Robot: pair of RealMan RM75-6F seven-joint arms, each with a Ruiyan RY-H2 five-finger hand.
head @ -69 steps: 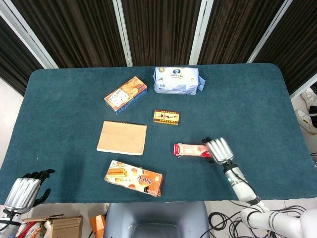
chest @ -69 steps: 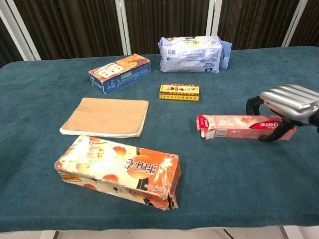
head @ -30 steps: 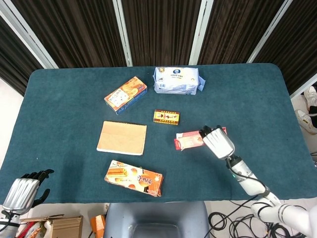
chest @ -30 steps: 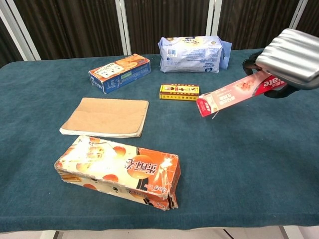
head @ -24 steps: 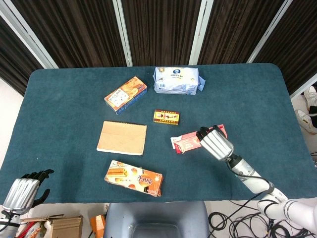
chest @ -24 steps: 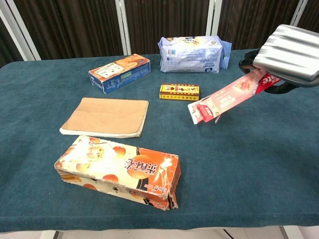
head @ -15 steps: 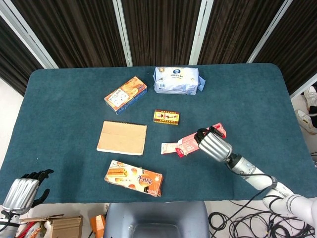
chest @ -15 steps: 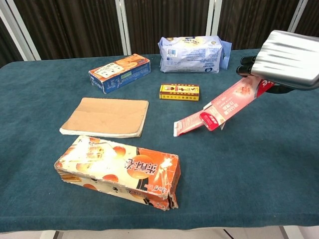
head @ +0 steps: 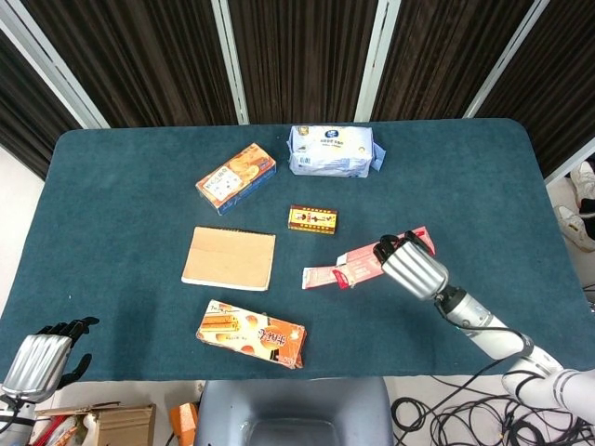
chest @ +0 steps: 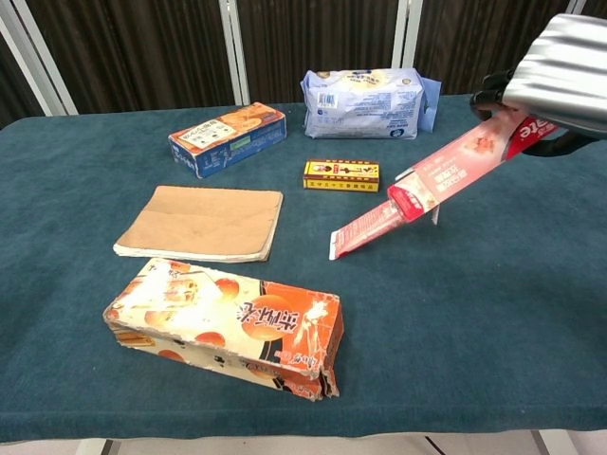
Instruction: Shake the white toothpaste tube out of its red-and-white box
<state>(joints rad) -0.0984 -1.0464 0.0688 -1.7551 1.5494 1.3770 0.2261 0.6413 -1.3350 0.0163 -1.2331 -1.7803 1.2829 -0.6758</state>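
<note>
Right of table centre: my right hand (chest: 569, 71) grips red-and-white cardboard toothpaste box (chest: 465, 161), tilted, open end down-left. White toothpaste tube (chest: 365, 228) half out, tip near teal tablecloth (chest: 493, 313). Step: shaking. Next, I judge: one more shake. Left hand (head: 37, 358) idle near-left, curled in, holding nothing.

I see the red-and-white box (chest: 462, 163) raised off the table, tilted with its open flapped mouth pointing down toward seven o'clock. The toothpaste tube (chest: 365, 230) sticks partway out of that mouth, its crimped end lowest.
</note>
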